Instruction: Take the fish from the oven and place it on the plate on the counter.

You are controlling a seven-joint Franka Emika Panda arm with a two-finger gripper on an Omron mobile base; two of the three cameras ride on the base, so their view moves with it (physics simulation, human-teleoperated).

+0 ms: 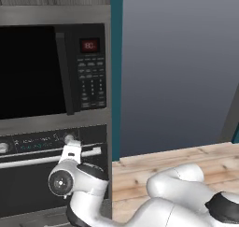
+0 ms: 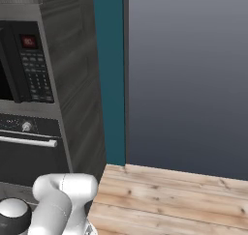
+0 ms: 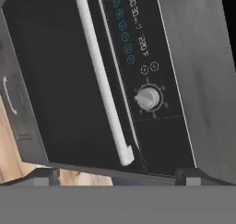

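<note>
The oven (image 1: pixel 28 193) sits below the microwave, its dark glass door (image 3: pixel 50 71) shut. A long silver bar handle (image 3: pixel 99 75) runs across the door, beside a round knob (image 3: pixel 147 97) on the control panel. My gripper (image 3: pixel 117 177) is open, its two dark tips spread wide just short of the handle's end, with nothing between them. In the left base view the hand (image 1: pixel 71 151) hangs in front of the right end of the handle (image 1: pixel 28 161). The oven (image 2: pixel 24 156) also appears at the left of the right base view. The fish is hidden behind the shut door. The plate and the counter are out of view.
A black-fronted microwave (image 1: pixel 46 67) with keypad and red display is built in above the oven. A dark wood-grain cabinet side (image 2: pixel 72 84) and a teal strip (image 1: pixel 116 72) border it on the right. Light wooden plank floor (image 2: pixel 169 200) stretches to a grey wall (image 2: pixel 189 74).
</note>
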